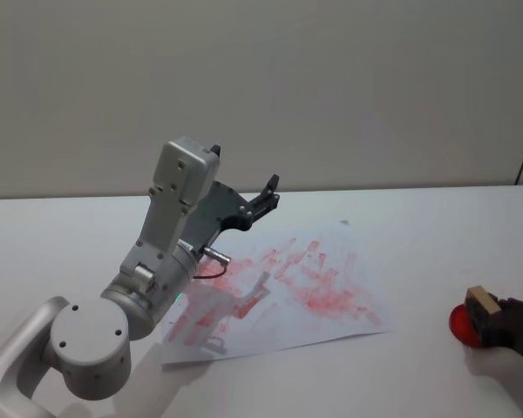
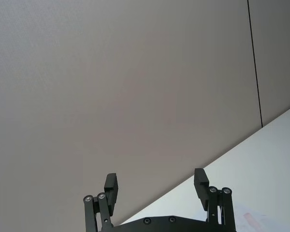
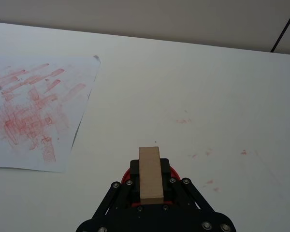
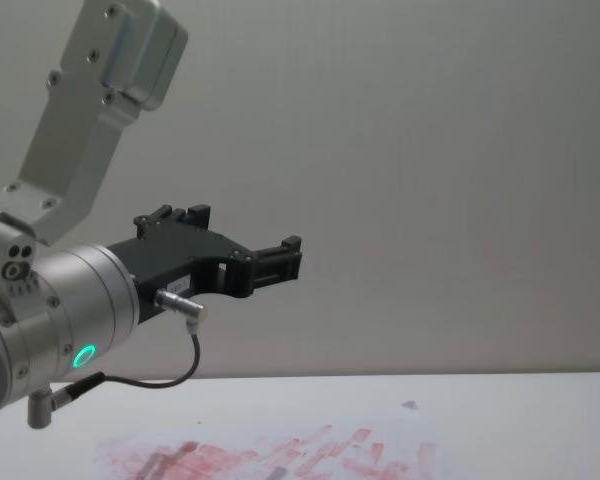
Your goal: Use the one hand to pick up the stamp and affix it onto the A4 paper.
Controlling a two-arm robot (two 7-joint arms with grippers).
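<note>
The stamp [image 3: 151, 175], a pale tan wooden block, sits upright between the fingers of my right gripper [image 3: 151, 166], which is shut on it. In the head view the stamp [image 1: 480, 304] and right gripper [image 1: 492, 315] are at the table's right edge, just over a red ink pad [image 1: 459, 324]. The A4 paper [image 1: 314, 283], smeared with red prints, lies at the table's middle, well to the left of the stamp; its corner [image 3: 38, 106] shows in the right wrist view. My left gripper [image 2: 155, 186] is held open and empty in the air above the paper's far left part [image 1: 266, 196].
The raised left arm [image 1: 170, 235] with its silver wrist and green light [image 4: 82, 355] hangs over the paper's left side. Bare white table [image 3: 208, 87] lies between paper and ink pad, and a few red specks [image 3: 208, 153] lie to the right of the pad. A grey wall stands behind.
</note>
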